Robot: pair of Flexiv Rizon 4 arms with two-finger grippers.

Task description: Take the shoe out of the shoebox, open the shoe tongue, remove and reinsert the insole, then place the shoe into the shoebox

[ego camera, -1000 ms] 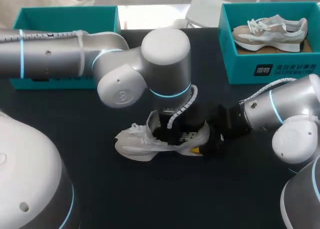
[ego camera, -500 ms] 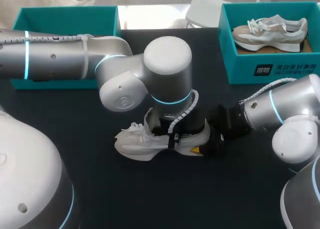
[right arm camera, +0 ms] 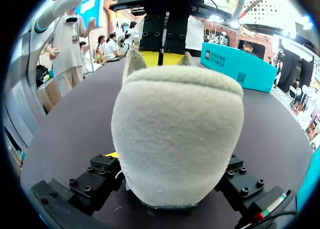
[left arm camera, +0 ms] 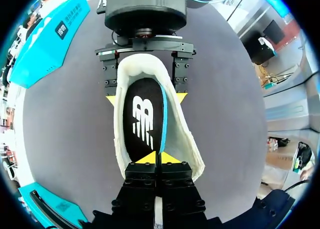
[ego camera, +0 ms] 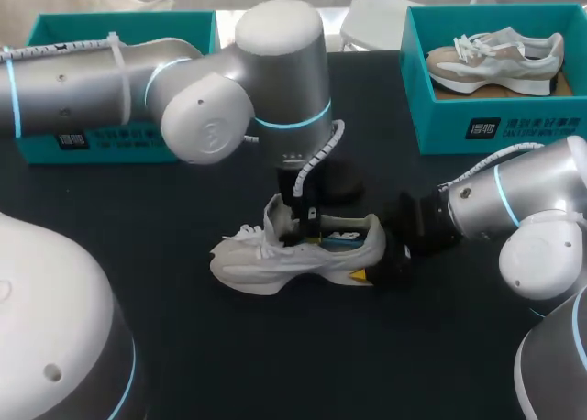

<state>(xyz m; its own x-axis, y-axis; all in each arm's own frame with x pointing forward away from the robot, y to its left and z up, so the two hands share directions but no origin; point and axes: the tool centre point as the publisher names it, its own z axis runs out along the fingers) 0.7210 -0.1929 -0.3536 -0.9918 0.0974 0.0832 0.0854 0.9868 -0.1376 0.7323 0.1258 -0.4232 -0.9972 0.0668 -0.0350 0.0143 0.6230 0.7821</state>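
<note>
Left gripper point(left arm camera: 156, 158) hangs straight down over the white shoe point(ego camera: 266, 259), its two yellow tips pressed together on the blue edge of the black insole point(left arm camera: 142, 124). That edge is raised within the opening, while the rest of the insole lies inside, tilted. From the head view the same blue strip shows along the top of the shoe, just behind the upturned tongue. Right gripper point(ego camera: 381, 262) lies low on the table point(ego camera: 275, 365) behind the heel and clamps it from both sides. In the left wrist view its yellow tips sit against the two flanks of the heel, and in the right wrist view the pale heel fills the space between the fingers point(right arm camera: 102, 171). The shoe stands upright on its sole near the middle of the dark table, toe towards my left and heel towards my right, laces loose over the front. It is well apart from both teal boxes. A left shoebox point(ego camera: 55, 30) stands at the far left corner, its inside hidden by the left arm. Across the table a right shoebox point(ego camera: 495, 131) at the far right corner holds a second shoe point(ego camera: 495, 58), beige and white, lying on its side.
</note>
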